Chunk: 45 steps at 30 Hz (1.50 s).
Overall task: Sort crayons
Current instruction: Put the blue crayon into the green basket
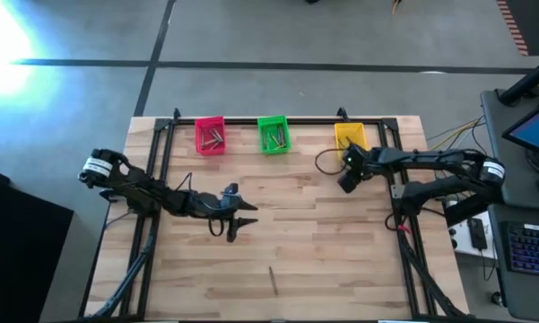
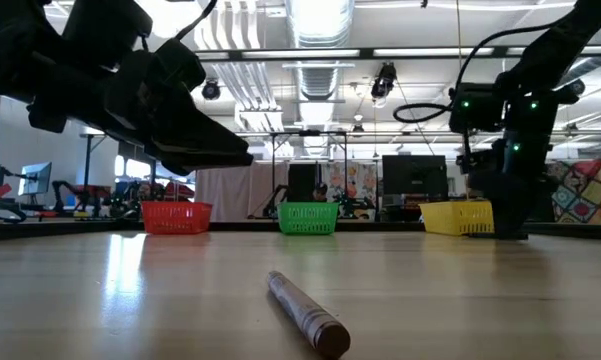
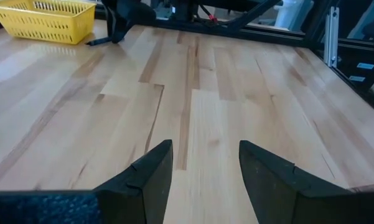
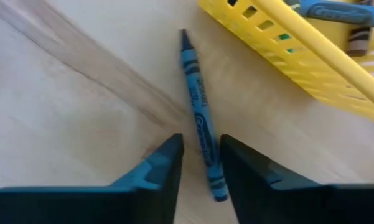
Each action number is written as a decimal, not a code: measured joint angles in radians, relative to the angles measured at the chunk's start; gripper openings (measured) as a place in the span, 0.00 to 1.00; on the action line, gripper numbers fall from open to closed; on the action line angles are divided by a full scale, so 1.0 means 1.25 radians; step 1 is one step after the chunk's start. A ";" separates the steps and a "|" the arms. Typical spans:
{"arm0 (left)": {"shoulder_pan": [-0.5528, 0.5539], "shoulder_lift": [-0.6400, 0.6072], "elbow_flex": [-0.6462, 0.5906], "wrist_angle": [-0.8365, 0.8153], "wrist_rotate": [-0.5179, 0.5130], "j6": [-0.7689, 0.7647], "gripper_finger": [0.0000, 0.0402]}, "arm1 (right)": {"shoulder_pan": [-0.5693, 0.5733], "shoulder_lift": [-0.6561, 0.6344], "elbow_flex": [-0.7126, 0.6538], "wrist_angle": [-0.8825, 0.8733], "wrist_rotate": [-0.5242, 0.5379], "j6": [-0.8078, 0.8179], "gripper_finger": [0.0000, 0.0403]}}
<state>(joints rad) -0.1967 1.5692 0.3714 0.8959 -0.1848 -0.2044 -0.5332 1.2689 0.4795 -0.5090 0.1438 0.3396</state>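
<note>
right pincer (image 4: 199, 165) parted astride blue crayon (image 4: 201, 118) beside yellow bin (image 4: 299, 50) | left pincer (image 3: 202, 171) open mid-table

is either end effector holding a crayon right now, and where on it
Neither. The right end effector is open astride a blue crayon lying beside the yellow bin; the left end effector is open, empty.

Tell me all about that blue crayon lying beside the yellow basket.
The blue crayon is a thin stick in a blue paper wrapper with dark printed lettering and a pointed tip. It lies flat on the wooden table, just outside the yellow basket. The right gripper hangs over it, fingers open on either side of one end.
</note>
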 joint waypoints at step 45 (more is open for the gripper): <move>-0.003 0.000 0.000 -0.037 0.014 -0.018 0.42 | 0.153 0.394 0.500 0.474 0.045 -0.011 0.03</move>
<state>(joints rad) -0.2001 1.5696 0.3715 0.8499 -0.1673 -0.2273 -0.3416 1.7611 1.1042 0.0837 0.1995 0.3258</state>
